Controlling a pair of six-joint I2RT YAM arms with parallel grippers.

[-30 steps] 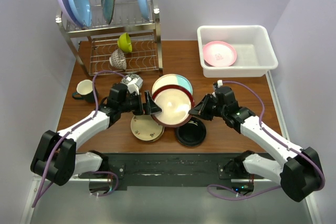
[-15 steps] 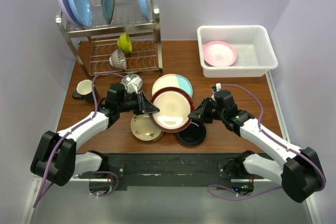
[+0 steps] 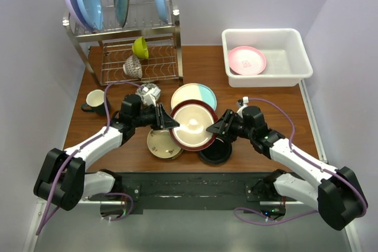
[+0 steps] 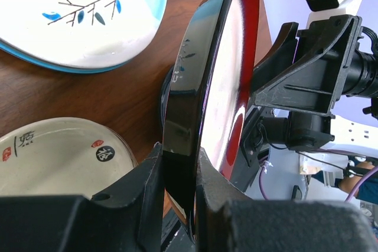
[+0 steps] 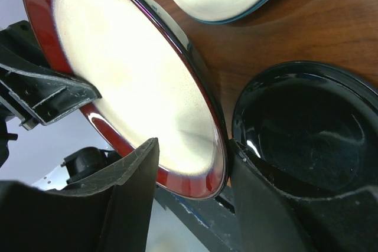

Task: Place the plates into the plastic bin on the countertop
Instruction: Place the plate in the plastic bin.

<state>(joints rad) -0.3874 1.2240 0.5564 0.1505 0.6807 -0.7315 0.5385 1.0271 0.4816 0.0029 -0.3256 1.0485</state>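
The maroon-rimmed cream round plate is off the reddish-brown wooden worktop. It is tipped up at mid-table between the two arms, with its cream face open to the overhead camera. The left tool is clenched on the plate's left rim. The right tool is released, its jaws standing apart astride the opposite, right rim.

The white rectangular plastic bin sits in the far right corner with a pink round plate lying flat inside. From the held plate the bin lies far and to the right, on the right arm's side, so the right arm is the nearer carrier. This looks like a hand-over. The right tool would need to close on the rim before the left lets go. Otherwise the plate could drop onto the glossy black round plate directly below its right edge.

Only the overhead view shows the bin and the layout. A cream-and-teal round plate lies just on the far side. A cream round plate with red spots lies near and left, partly under the held one.

Only the left wrist view shows the pinch, with both fingers tight against the dark rim. Only the right wrist view shows the slack, with a finger on either side of the rim and clear gaps between.
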